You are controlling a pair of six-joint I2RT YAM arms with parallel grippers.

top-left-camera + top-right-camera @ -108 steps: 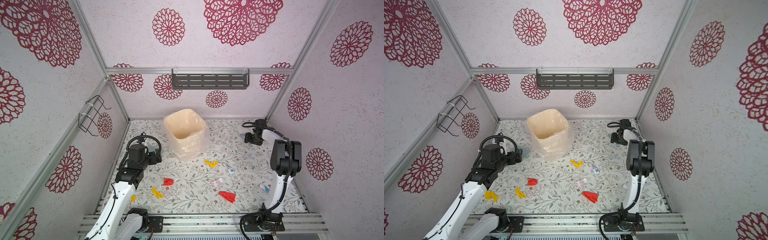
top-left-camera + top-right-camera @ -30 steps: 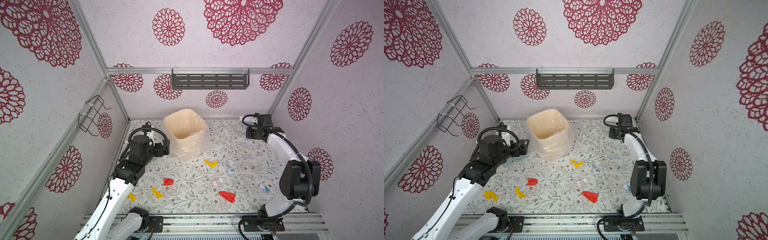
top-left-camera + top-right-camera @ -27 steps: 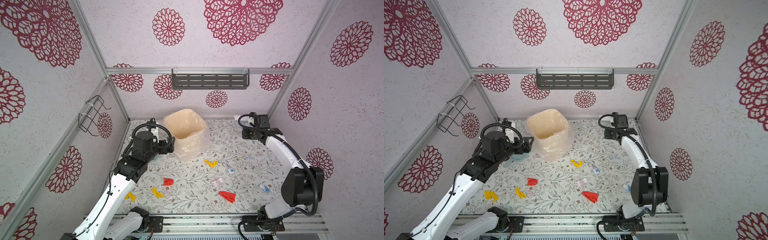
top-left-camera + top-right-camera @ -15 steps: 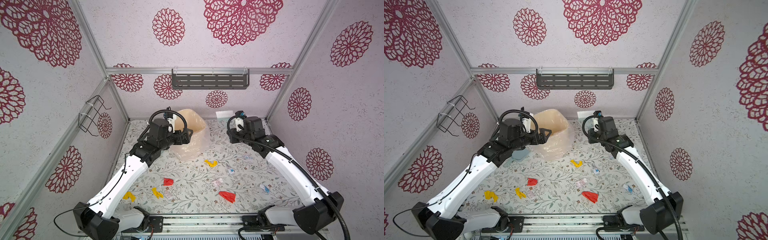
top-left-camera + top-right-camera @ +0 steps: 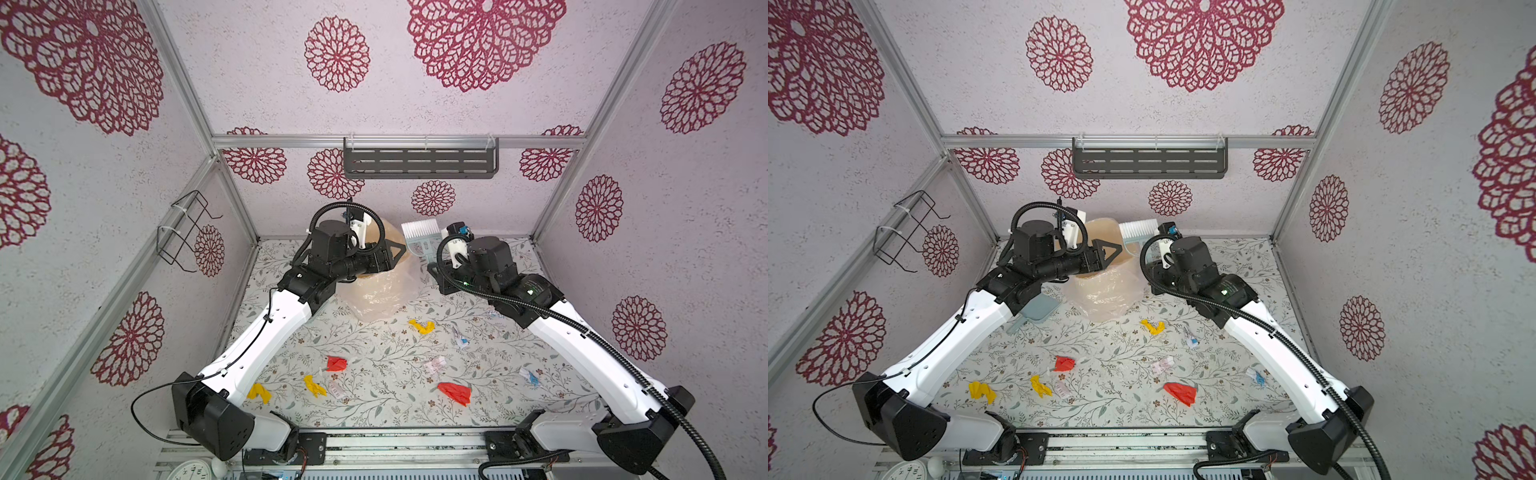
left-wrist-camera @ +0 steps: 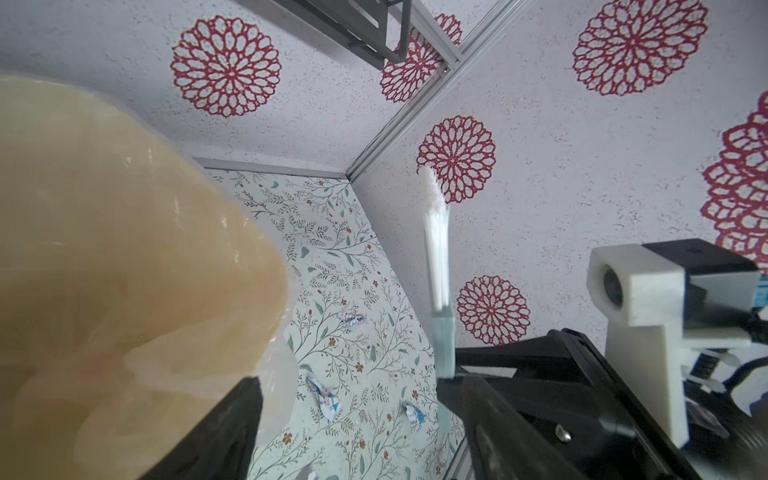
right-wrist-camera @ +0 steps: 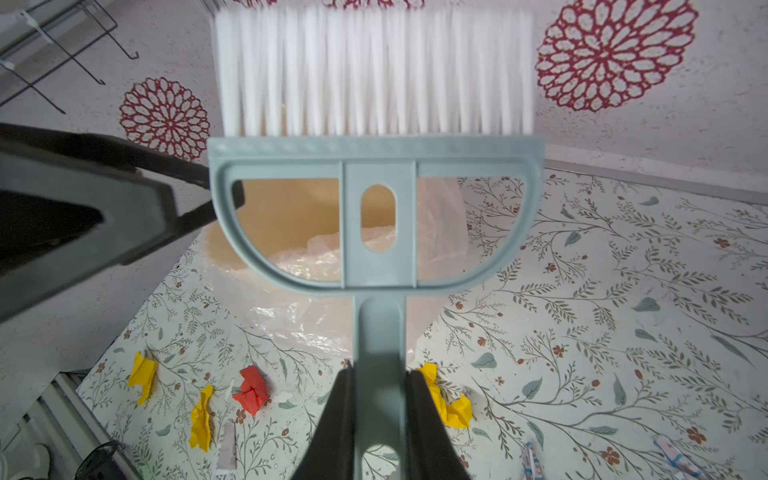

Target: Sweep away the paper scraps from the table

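White-bristled brush (image 7: 378,145) sits clamped in the right tool (image 7: 380,399).

A robot test cell — table (image 5: 382,345) walled by papered panels (image 5: 249,62) in an aluminium frame (image 5: 291,141), left arm (image 5: 266,332) and right arm (image 5: 582,349) on a rail (image 5: 415,446) at 6 o'clock, shelf (image 5: 419,164) at 12, wire rack (image 5: 187,232) at 9.

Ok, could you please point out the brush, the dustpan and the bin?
brush (image 7: 374,149): right wrist view, bar below the bristles.
dustpan (image 5: 1040,308): a top view, its pan.
bin (image 5: 378,291): a top view, bagged side wall.
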